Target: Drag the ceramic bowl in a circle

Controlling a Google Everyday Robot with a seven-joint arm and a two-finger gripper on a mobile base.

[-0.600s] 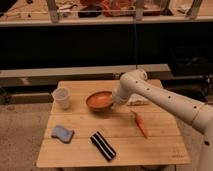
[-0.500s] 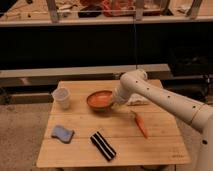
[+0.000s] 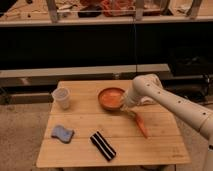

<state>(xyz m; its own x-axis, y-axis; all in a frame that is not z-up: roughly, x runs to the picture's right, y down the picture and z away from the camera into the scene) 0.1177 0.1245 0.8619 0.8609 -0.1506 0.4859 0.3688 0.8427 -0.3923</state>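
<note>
1. Camera view, lower frame: striped bar [image 3: 102, 145] and blue sponge [image 3: 62, 133] lay on the wooden table [image 3: 155, 147].
2. Centre frame: gripper [image 3: 124, 104] sat at the right rim of the ceramic bowl [image 3: 111, 97]. Judged best: press steadily and sweep a small circle, clear of the carrot-like piece [image 3: 140, 125] and cup [image 3: 62, 98].
3. Whether the gripper held the rim could not be told; the wrist hid the contact.
</note>
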